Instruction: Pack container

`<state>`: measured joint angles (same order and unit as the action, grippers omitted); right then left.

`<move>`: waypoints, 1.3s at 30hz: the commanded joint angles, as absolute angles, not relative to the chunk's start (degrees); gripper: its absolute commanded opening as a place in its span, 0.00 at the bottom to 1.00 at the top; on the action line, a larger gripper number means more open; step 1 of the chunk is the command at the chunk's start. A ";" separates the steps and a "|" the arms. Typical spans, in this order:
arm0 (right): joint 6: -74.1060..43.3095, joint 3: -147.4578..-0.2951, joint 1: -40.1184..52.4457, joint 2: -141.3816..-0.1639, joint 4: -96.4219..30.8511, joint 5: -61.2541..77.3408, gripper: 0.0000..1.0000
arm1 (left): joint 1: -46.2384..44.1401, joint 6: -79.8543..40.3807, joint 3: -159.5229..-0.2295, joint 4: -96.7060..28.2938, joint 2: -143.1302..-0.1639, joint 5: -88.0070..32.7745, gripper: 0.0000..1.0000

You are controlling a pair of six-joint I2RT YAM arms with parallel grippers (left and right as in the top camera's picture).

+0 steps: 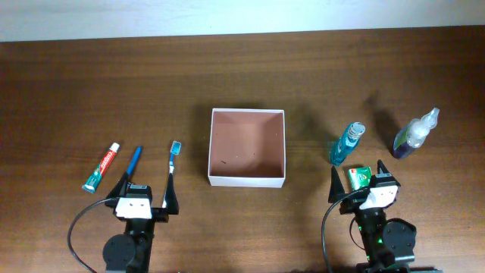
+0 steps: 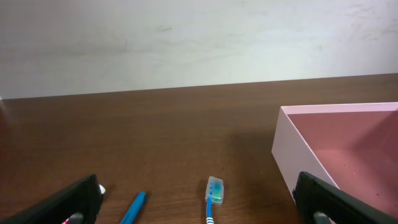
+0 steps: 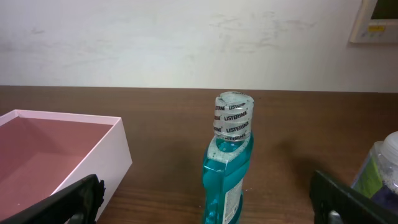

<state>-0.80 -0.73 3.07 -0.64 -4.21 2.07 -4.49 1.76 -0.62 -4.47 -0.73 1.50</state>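
The container, a square white-walled box with a reddish-brown inside, stands at the table's middle with nothing in it. Left of it lie a toothbrush, a blue stick and a toothpaste tube. My left gripper hovers open just in front of them; in its wrist view the toothbrush head lies between the spread fingers. My right gripper is open over a small green box. A teal mouthwash bottle stands upright between its fingers, a little ahead.
A purple-filled spray bottle stands at the far right, beyond the mouthwash. The container's wall shows at the right in the left wrist view and at the left in the right wrist view. A pale wall borders the table's far edge.
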 commanded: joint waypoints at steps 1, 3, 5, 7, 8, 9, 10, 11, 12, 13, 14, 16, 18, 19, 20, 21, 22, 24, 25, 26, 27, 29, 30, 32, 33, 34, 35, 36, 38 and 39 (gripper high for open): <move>-0.43 -0.32 3.38 -0.32 -4.23 2.79 0.98 | -4.47 2.66 -0.51 -4.75 -0.34 1.04 0.99; -0.43 -0.32 3.38 -0.32 -4.23 2.79 0.98 | -4.45 2.66 -0.51 -4.75 -0.34 1.04 0.99; -0.43 -0.32 3.38 -0.32 -4.23 2.79 0.98 | -4.47 2.66 -0.51 -4.75 -0.34 1.04 0.99; -0.43 -0.32 3.38 -0.32 -4.23 2.79 0.98 | -4.47 2.66 -0.51 -4.75 -0.34 1.04 0.99; -0.43 -0.32 3.38 -0.32 -4.23 2.79 0.98 | -4.47 2.66 -0.51 -4.75 -0.34 1.04 0.99; -0.43 -0.32 3.38 -0.32 -4.23 2.79 0.98 | -4.47 2.66 -0.51 -4.75 -0.34 1.04 0.99; -0.43 -0.32 3.38 -0.32 -4.23 2.79 0.98 | -4.47 2.66 -0.51 -4.75 -0.34 1.04 0.99; -0.43 -0.32 3.38 -0.32 -4.23 2.79 0.98 | -4.47 2.66 -0.51 -4.75 -0.34 1.04 1.00; -0.43 -0.32 3.38 -0.32 -4.23 2.79 0.99 | -4.47 2.66 -0.51 -4.75 -0.34 1.04 0.99; -0.43 -0.32 3.38 -0.32 -4.21 2.79 0.98 | -4.47 2.66 -0.51 -4.75 -0.34 1.04 1.00; -0.43 -0.32 3.38 -0.32 -4.23 2.79 0.99 | -4.47 2.66 -0.51 -4.75 -0.34 1.04 0.99; -0.43 -0.32 3.38 -0.32 -4.21 2.81 0.99 | -4.47 2.66 -0.51 -4.75 -0.34 1.04 0.99; -0.43 -0.32 3.38 -0.32 -4.23 2.79 0.98 | -4.47 2.66 -0.51 -4.75 -0.34 1.06 0.99; -0.43 -0.32 3.38 -0.32 -4.23 2.79 0.98 | -4.47 2.66 -0.51 -4.75 -0.34 1.06 1.00; -0.45 -0.32 3.38 -0.32 -4.23 2.81 0.98 | -4.47 2.66 -0.51 -4.75 -0.34 1.06 0.99; -0.45 -0.32 3.38 -0.32 -4.21 2.83 0.99 | -4.47 2.66 -0.51 -4.75 -0.34 1.06 0.99; -0.45 -0.32 3.38 -0.32 -4.21 2.81 0.98 | -4.47 2.66 -0.51 -4.75 -0.34 1.06 0.99; -0.45 -0.32 3.38 -0.34 -4.25 2.81 0.98 | -4.47 2.66 -0.51 -4.75 -0.34 1.06 0.99; -0.67 -0.32 3.38 -0.38 -4.25 2.81 0.98 | -4.47 2.66 -0.51 -4.78 -0.34 1.04 0.99; -1.23 -0.32 3.38 -0.40 -4.25 2.81 0.99 | -4.47 2.63 -0.54 -4.78 -0.36 0.99 0.99; -2.00 -0.32 3.36 -0.43 -4.25 2.76 0.98 | -4.47 2.61 -0.51 -4.75 -0.36 0.99 0.99; -1.96 -0.34 3.38 -0.51 -4.29 2.52 0.98 | -4.47 2.52 -0.60 -4.75 -0.38 1.02 0.99; -1.96 -0.51 3.38 -0.62 -4.40 2.50 0.98 | -4.47 1.76 -0.78 -5.06 -0.40 1.06 0.99; -1.96 -1.89 3.36 -1.26 -6.20 2.09 0.98 | -4.47 -1.48 -1.89 -6.20 -0.40 0.89 0.99; -1.96 -2.90 3.38 -1.83 -7.35 1.56 0.98 | -4.47 -2.37 -2.55 -6.59 -0.40 0.58 0.99; -1.96 -4.10 3.36 -2.63 -8.56 0.73 0.98 | -4.47 -2.61 -3.95 -7.44 -0.40 -0.01 0.99; -1.96 -5.87 3.36 -3.92 -9.91 0.03 0.98 | -4.47 -2.59 -6.24 -9.26 -0.62 -0.03 0.99; -1.93 -9.10 3.36 -6.76 -11.49 -1.04 0.99 | -4.47 -2.59 -9.15 -11.49 -1.52 -0.03 0.99; -1.93 -13.13 3.36 -10.74 -12.67 -1.37 0.98 | -4.45 -2.59 -13.15 -14.35 -3.73 -0.01 0.99; -1.93 -15.46 3.36 -13.10 -13.30 -1.34 0.98 | -4.45 -2.59 -15.11 -15.62 -5.17 -0.01 0.99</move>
<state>-1.54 -8.10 3.05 -8.12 -12.73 0.27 -4.49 -1.39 -7.49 -13.15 -1.80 0.84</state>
